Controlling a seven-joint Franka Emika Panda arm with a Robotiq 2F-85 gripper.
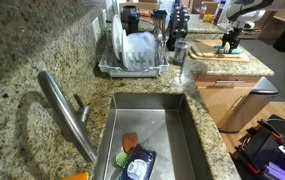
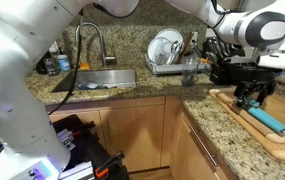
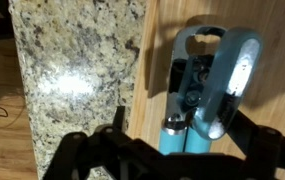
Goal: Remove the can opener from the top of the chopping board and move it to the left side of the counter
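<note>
The can opener [image 2: 269,119], with teal-blue handles and a dark metal head, lies on the light wooden chopping board [image 2: 240,112] on the granite counter [image 2: 197,110]. In the wrist view the can opener [image 3: 210,75] lies on the board [image 3: 150,90] with its handles toward the bottom edge. My gripper [image 3: 179,130] is open, one dark finger on each side of the handles, not touching them. In both exterior views the gripper [image 2: 252,100] hangs just above the opener. The board also shows in an exterior view [image 1: 210,53] under the gripper [image 1: 230,42].
A steel sink [image 1: 172,125] with a faucet [image 1: 67,110] holds a dark blue white-labelled item [image 1: 137,165] and an orange piece. A dish rack [image 1: 132,55] with plates stands behind it, and a cup [image 2: 189,72] beside it. Bare granite [image 3: 77,70] lies beside the board.
</note>
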